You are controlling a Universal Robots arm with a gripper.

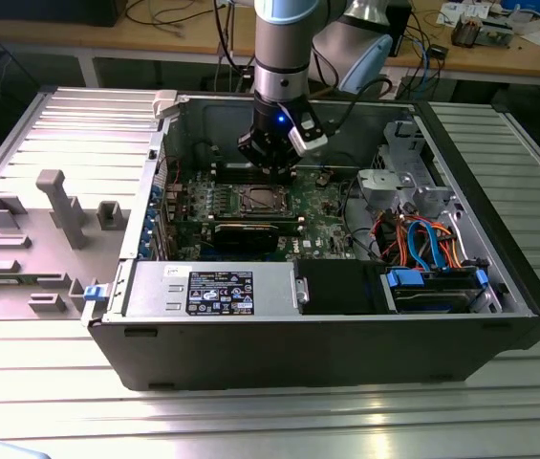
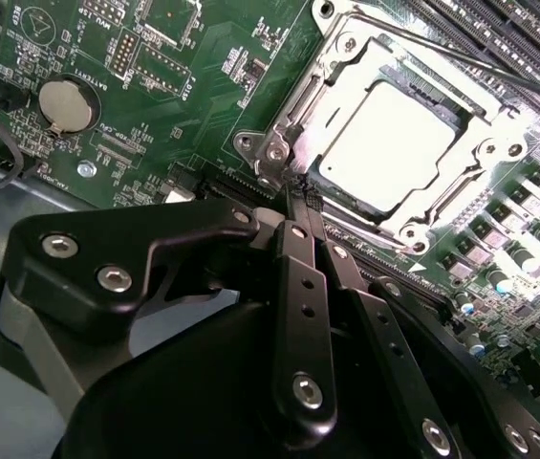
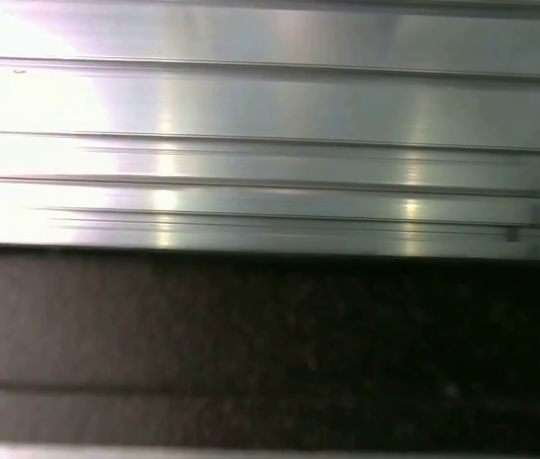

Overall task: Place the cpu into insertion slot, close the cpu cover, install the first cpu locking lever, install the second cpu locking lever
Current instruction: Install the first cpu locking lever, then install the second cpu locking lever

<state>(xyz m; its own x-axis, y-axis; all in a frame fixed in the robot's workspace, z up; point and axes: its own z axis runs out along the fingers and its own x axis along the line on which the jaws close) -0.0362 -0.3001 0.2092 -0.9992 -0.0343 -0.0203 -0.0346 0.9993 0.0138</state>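
The cpu [image 2: 394, 134], a dull silver square, lies in the insertion slot [image 2: 271, 153] on the green board. The silvery cpu cover [image 2: 319, 100] lies flat around it as a frame. A thin lever rod [image 2: 442, 53] runs along one side of the slot. My gripper [image 2: 298, 191] has its black fingers pressed together. Its tips are right at one corner of the slot, with nothing visible between them. In the exterior view the gripper [image 1: 270, 167] hangs inside the open computer case, just behind the slot [image 1: 260, 199].
The case walls [image 1: 298, 339] surround the board. A black expansion card [image 1: 246, 234] and a labelled power supply [image 1: 217, 290] lie in front of the slot, and memory slots [image 2: 499, 29] run beside it. Drive cage and cables [image 1: 422, 239] are at the exterior view's right. Grey fixture blocks [image 1: 59, 206] stand outside.
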